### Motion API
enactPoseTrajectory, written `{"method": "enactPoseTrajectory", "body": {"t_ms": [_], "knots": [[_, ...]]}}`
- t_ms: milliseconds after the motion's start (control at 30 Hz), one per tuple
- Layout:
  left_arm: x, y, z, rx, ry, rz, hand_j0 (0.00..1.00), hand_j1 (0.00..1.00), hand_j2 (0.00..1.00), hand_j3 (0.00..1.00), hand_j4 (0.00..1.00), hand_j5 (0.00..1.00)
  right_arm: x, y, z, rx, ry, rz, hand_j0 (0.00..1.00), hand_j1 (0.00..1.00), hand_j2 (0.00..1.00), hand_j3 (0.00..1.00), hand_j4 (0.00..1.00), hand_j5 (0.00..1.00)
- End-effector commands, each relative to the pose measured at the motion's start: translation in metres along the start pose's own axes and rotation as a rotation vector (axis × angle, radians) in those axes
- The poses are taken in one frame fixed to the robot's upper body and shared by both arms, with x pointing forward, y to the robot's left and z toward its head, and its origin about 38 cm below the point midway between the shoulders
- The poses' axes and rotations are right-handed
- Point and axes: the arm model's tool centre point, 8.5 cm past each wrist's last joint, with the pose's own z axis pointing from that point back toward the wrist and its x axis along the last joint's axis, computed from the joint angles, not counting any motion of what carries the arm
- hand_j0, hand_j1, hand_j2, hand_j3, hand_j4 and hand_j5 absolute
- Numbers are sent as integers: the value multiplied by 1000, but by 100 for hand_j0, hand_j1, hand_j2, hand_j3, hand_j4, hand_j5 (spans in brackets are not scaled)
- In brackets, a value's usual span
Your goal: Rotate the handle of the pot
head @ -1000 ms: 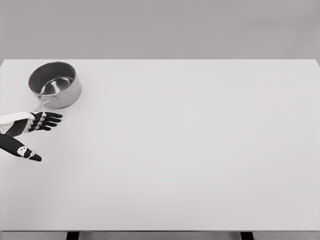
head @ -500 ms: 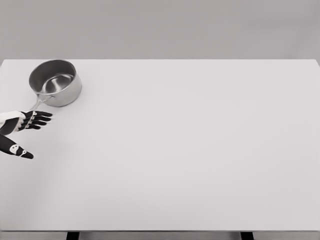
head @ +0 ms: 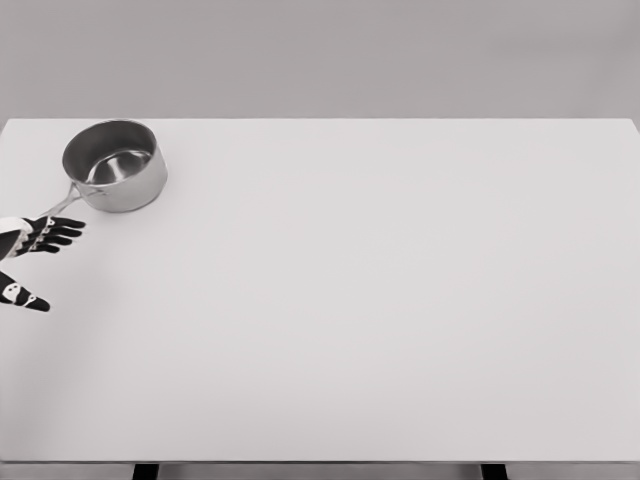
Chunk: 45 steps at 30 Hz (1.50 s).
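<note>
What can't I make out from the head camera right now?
- Left hand: palm and arm cut off by the picture's left edge.
- Pot handle: its far end is hidden at the fingers; contact unclear.
- Pot: outer far wall hidden by its own rim.
- Right arm: out of frame.

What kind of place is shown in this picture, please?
Probably a simulated test bench, not a real kitchen: a plain white table, a flat grey backdrop, one steel pot near the far left corner, and the robot's left hand beside its handle.
</note>
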Motion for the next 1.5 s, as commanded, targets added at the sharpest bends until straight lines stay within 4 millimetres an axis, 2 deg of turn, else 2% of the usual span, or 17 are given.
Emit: {"method": "enactPoseTrajectory", "body": {"t_ms": [0, 567, 1033, 1333, 1467], "knots": [[-5, 4, 2, 12, 19, -3, 100, 100, 100, 100, 100, 100, 0, 0, 0, 0, 0, 0, 100, 100, 100, 100, 100, 100], [-20, 25, 15, 87, 93, -42, 100, 100, 100, 100, 100, 100, 0, 0, 0, 0, 0, 0, 100, 100, 100, 100, 100, 100], [-25, 31, 15, 110, 138, -87, 100, 100, 100, 100, 100, 100, 0, 0, 0, 0, 0, 0, 100, 100, 100, 100, 100, 100], [-26, 47, 16, 161, 171, -123, 100, 100, 100, 100, 100, 100, 0, 0, 0, 0, 0, -1, 100, 100, 100, 100, 100, 100], [-26, 51, 9, 180, 170, -133, 100, 100, 100, 100, 100, 100, 0, 0, 0, 0, 0, 0, 100, 100, 100, 100, 100, 100]]}}
